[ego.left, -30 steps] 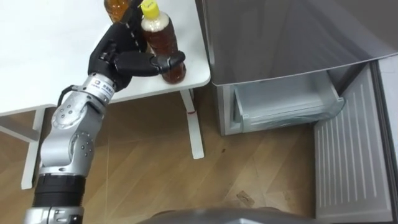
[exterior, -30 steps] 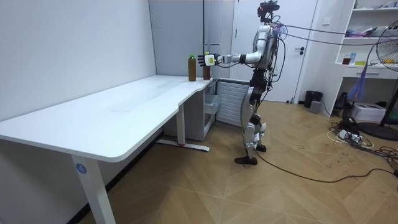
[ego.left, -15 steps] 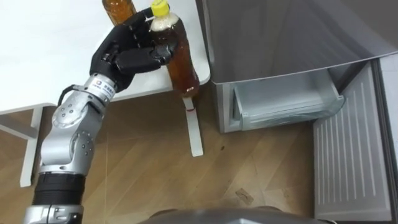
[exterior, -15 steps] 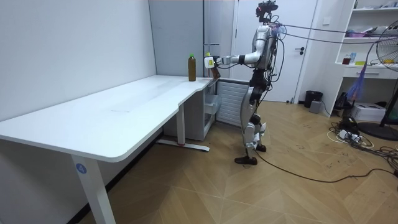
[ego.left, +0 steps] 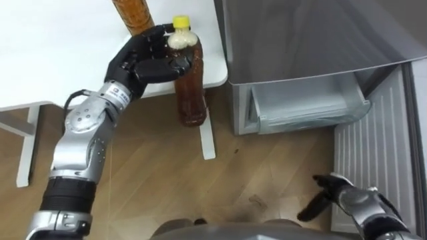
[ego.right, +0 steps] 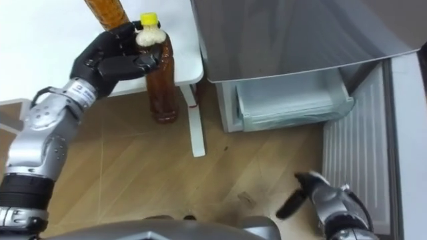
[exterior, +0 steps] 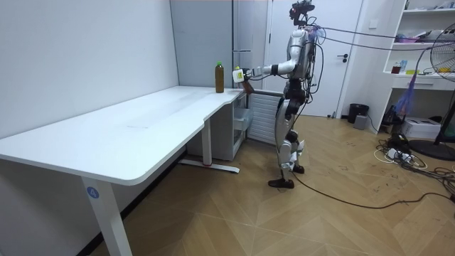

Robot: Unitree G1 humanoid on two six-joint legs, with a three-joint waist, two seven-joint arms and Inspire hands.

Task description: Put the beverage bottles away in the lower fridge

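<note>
Drink bottle [ego.left: 189,87], yellow cap, brown contents: held upright in the left robot hand [ego.left: 148,63], with fingers and thumb curled round its neck and shoulder. Its base hangs below the hand, past the edge of the white surface [ego.left: 60,53] and above the wooden floor [ego.left: 153,173]. Just behind the hand, a second drink bottle [ego.left: 133,13] stands on the surface. To the hand's right is the grey fridge [ego.left: 300,33], with its lower door [ego.left: 377,153] swung open and a clear drawer [ego.left: 303,107] exposed. The right robot hand [ego.left: 347,199] is low, near that door, fingers relaxed and empty. In the room view, the robot stands before the fridge at the surface's far end, left arm extended.
</note>
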